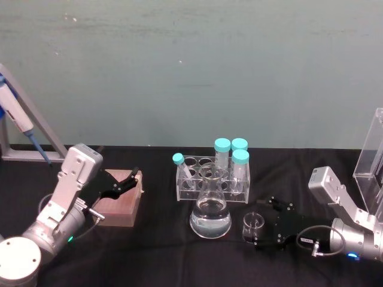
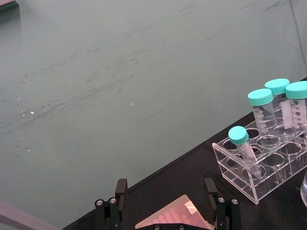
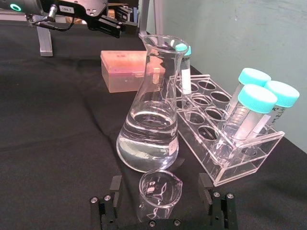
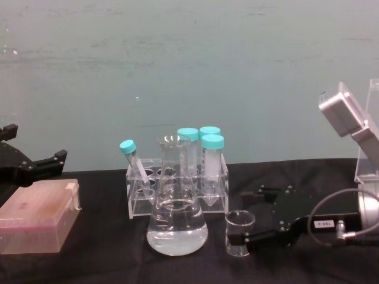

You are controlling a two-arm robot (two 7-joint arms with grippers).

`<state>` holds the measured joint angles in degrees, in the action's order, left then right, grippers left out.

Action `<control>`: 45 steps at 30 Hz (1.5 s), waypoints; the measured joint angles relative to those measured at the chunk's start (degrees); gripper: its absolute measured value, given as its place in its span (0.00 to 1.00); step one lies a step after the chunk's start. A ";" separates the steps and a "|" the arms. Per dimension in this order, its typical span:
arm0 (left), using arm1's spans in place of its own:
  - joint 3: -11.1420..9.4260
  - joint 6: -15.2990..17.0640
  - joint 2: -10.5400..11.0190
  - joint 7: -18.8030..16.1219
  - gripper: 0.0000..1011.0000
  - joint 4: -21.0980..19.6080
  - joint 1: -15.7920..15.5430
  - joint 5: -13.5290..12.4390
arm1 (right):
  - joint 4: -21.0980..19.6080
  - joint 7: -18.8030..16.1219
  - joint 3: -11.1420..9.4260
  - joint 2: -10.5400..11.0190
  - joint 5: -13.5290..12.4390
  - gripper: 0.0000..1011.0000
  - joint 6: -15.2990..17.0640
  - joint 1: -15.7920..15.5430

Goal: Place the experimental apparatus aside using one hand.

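The tall acrylic stand is standing far out to the right of the conical flask. The clear tube rack with its teal-capped tubes is sitting just behind the flask. A pink tip box is lying well to the flask's left, and the left gripper is hanging over it with its fingers spread, apparently idle.

The small glass beaker is standing upright, mouth up, just beside the flask on its right. The right gripper is sitting low at the table on that same side. Its fingers are parted and straddling the beaker, which is lying straight ahead between them. This arm is plainly the nearer one. Closing should take the beaker, and any pull would best be going rightward, away from the flask.

The right wrist view is showing a gap between each finger and the glass. In the chest view the near finger is overlapping the beaker and hiding that. The chest view, in turn, is showing the beaker standing apart from the flask's base, where the wrist view is making them look merged.
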<state>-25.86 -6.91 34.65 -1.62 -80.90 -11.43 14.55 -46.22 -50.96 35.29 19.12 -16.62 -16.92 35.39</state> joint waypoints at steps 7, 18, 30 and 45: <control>0.00 0.00 0.00 0.00 0.99 0.00 0.00 0.00 | 1.06 -0.11 0.08 -0.51 0.17 0.99 -0.17 0.56; 0.00 0.00 0.00 0.00 0.99 0.00 0.00 0.00 | 3.08 -0.27 0.38 -1.47 0.74 0.99 -0.25 1.53; 0.00 0.00 0.00 0.00 0.99 0.00 0.00 -0.01 | 4.47 -0.38 0.58 -2.27 1.40 0.99 -0.44 2.20; 0.00 0.00 0.00 0.00 0.99 0.00 0.00 0.00 | 4.34 -0.37 0.56 -2.16 1.37 0.99 -0.44 2.11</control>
<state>-25.86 -6.91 34.65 -1.62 -80.90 -11.43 14.55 -41.89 -51.33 35.85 16.96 -15.24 -17.36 37.50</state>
